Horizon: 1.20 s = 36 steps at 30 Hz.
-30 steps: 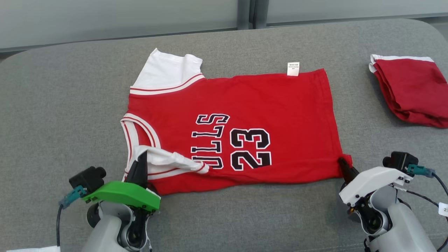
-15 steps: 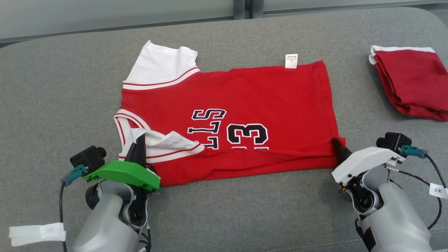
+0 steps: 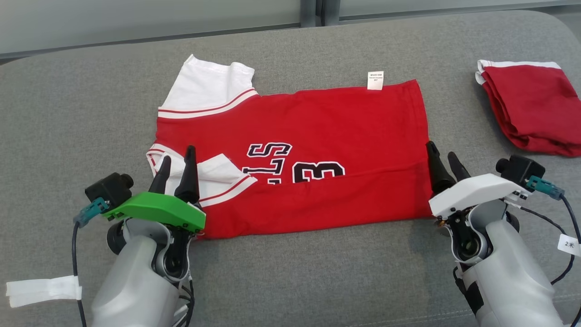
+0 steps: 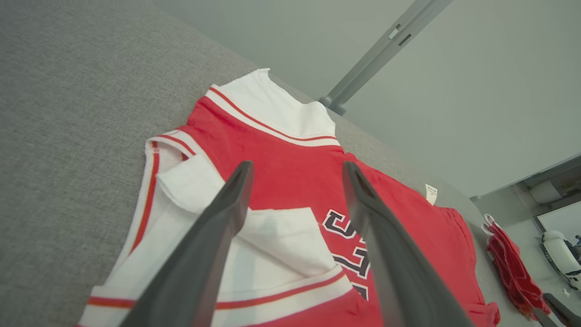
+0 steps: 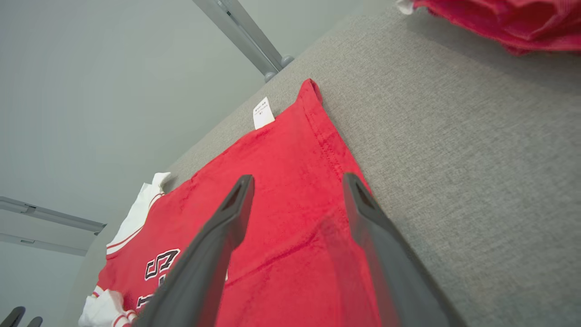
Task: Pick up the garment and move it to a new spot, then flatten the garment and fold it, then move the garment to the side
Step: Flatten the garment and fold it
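Note:
The garment (image 3: 317, 122) is a red jersey with white sleeves and black lettering, lying sideways on the grey padded surface (image 3: 91, 113). Its near edge is folded over onto the middle, covering the lower half of the number. My left gripper (image 3: 178, 155) stands open over the folded white sleeve at the collar end; in the left wrist view the garment (image 4: 281, 154) lies under the left gripper (image 4: 297, 167), nothing between the fingers. My right gripper (image 3: 442, 152) stands open at the hem end, just off the fold's corner. Below the right gripper (image 5: 297, 179) lies the garment (image 5: 290, 150).
A second red garment, folded (image 3: 531, 109), lies at the far right of the surface, with the folded garment (image 5: 499, 18) near the right arm. A white care label (image 3: 375, 81) sticks out from the jersey's far edge. White tape strips (image 3: 41, 290) hang on the left arm's cable.
Both grippers carried the jersey's near edge away from me over the middle, then opened and let it go. The fold now covers half of the number.

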Tool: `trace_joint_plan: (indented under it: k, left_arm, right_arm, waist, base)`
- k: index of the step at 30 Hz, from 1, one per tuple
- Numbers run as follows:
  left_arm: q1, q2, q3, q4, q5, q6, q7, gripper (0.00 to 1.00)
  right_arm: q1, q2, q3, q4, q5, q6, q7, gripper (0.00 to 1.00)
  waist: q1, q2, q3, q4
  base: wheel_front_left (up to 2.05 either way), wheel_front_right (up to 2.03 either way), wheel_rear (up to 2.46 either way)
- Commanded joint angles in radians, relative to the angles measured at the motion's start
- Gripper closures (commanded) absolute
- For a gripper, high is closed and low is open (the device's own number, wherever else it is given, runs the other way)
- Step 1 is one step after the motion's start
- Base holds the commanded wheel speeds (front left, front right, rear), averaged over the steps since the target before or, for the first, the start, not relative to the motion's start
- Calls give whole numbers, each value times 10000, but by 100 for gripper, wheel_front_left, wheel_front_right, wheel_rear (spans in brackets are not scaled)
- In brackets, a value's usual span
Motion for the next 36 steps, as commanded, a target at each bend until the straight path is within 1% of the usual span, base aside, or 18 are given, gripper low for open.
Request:
trace_joint_plan:
  k: [1, 8, 13, 18, 21, 27, 31, 36]
  left_arm:
    - [120, 113, 136, -146, 70, -25, -41, 0]
    - [742, 288, 567, -833, 193, -26, -32, 0]
    - [1753, 502, 1034, -1522, 240, -25, -33, 0]
    - [2928, 514, 1380, -1847, 235, 15, -33, 0]
    - [3450, 443, 1395, -1943, 73, 137, 42, 0]
    - [4131, 217, 1288, -2180, -408, 258, 727, 0]
    - [4270, 48, 1217, -2191, -751, 353, 1165, 0]
    - [4234, -61, 1257, -2072, -1043, 435, 1340, 0]
  right_arm:
    - [238, -41, -84, -152, -144, 3, -142, 0]
    - [706, -44, -450, -890, -440, 3, -310, 0]
    - [1510, -38, -766, -1844, -892, 3, -339, 0]
    - [2503, -38, -980, -2713, -1376, 3, -318, 0]
    - [3043, -41, -1023, -3130, -1379, 3, -264, 0]
    - [3827, -40, -1001, -3713, -1326, 3, -84, 0]
    - [4066, -41, -944, -3934, -1294, 3, 24, 0]
    - [4087, -40, -854, -4043, -1249, 3, 48, 0]
  waist:
    - [0, 0, -30, -7]
    - [0, 0, -192, -11]
    - [0, 0, -407, 62]
    - [0, 0, -621, 148]
    - [0, 0, -701, 189]
    - [0, 0, -767, 198]
    - [0, 0, -733, 98]
    - [0, 0, -617, -90]
  base:
    - [0, 0, 0]
    - [0, 0, 0]
    - [0, 0, 0]
    - [0, 0, 0]
    - [0, 0, 0]
    - [0, 0, 0]
    - [0, 0, 0]
    - [0, 0, 0]
